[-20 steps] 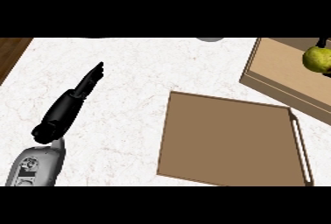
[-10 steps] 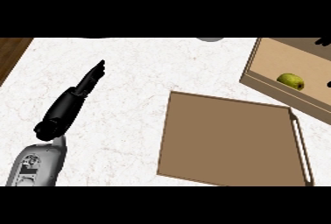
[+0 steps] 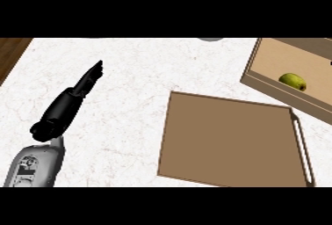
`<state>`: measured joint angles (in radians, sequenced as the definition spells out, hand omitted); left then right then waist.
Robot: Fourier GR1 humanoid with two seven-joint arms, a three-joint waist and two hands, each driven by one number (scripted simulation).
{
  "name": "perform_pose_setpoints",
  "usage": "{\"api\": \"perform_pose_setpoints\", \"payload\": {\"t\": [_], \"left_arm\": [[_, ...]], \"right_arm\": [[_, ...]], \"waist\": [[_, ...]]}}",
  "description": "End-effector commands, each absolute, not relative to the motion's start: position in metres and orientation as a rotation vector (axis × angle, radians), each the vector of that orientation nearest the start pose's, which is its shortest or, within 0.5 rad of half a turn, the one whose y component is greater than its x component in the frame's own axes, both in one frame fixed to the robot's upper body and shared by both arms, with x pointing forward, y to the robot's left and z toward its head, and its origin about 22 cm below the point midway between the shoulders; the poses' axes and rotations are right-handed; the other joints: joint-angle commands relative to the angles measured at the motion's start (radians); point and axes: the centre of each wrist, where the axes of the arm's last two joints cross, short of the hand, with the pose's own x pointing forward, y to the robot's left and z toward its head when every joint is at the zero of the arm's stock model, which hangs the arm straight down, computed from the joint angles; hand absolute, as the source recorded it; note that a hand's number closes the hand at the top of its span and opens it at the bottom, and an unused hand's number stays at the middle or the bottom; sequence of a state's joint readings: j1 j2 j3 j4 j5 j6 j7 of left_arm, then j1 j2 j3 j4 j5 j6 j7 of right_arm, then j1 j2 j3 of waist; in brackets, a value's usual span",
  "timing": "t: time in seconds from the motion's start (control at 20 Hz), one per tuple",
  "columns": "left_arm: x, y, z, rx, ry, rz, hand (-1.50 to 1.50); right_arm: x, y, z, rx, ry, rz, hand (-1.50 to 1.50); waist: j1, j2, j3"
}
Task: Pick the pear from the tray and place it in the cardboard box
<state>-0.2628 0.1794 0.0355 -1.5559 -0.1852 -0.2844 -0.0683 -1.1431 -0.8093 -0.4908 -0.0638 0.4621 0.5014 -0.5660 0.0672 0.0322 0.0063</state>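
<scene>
White counter (image 3: 142, 70) bears the left hand (image 3: 74, 94) (fingers straight, holding nothing), angled up-right; pear (image 3: 292, 81) inside cardboard box (image 3: 272, 57)

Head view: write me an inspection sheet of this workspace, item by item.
Surface: white marbled counter, with a dark wooden strip at its upper left.
Job's things: pear lies inside the cardboard box at upper right; brown tray at centre-right holds nothing.
Clutter: a grey round object, cut off at the top edge.
Hands: left hand open, fingers straight, over the counter at left; at the right edge only a dark sliver shows, too little to identify.
Cables: nothing seen.
Surroundings: nothing seen beyond the counter.
</scene>
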Motion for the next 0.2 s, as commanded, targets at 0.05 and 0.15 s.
{"api": "perform_pose_setpoints", "payload": {"t": [0.05,0.15], "left_arm": [[0.3,0.254,0.071,0.047,-1.795,-0.579,0.0],[0.301,0.25,0.075,0.019,-1.793,-0.585,0.0]], "right_arm": [[0.381,-0.49,0.192,-0.126,-1.745,0.162,-1.5],[0.371,-0.504,0.198,-0.148,-1.769,0.14,-1.5]], "waist": [[0.007,0.011,0.0],[0.008,0.01,0.001]]}}
